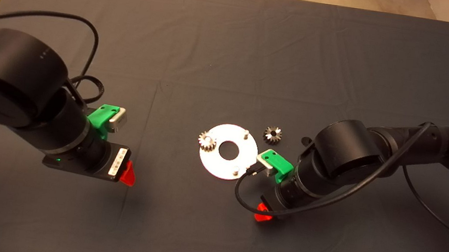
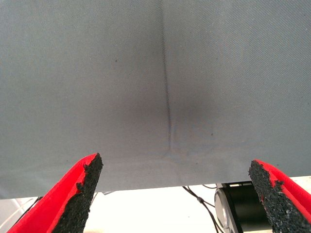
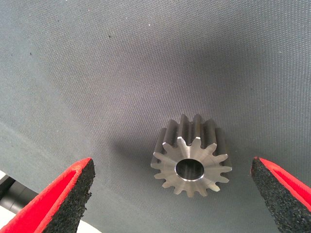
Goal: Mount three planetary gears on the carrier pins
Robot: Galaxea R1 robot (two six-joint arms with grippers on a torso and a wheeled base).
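One gear seated, two carrier pins bare.
Left gripper (image 2: 170,194) hovers spread over bare mat (image 1: 236,36); on the plate (image 1: 242,154), a gear (image 1: 207,141) sits by pins (image 1: 245,133) and (image 1: 236,171); another gear (image 1: 272,134) lies beside; right gripper (image 3: 172,196) gapes around a third (image 3: 192,156), likely hard, slick, best pinched across teeth.

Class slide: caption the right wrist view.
Open right claw poised over a loose planetary gear on the dark mat.

Head camera looks down from above on the plate (image 1: 228,151); both wrist cameras face the mat (image 1: 233,58) close up, right one nearest a gear (image 3: 193,156).
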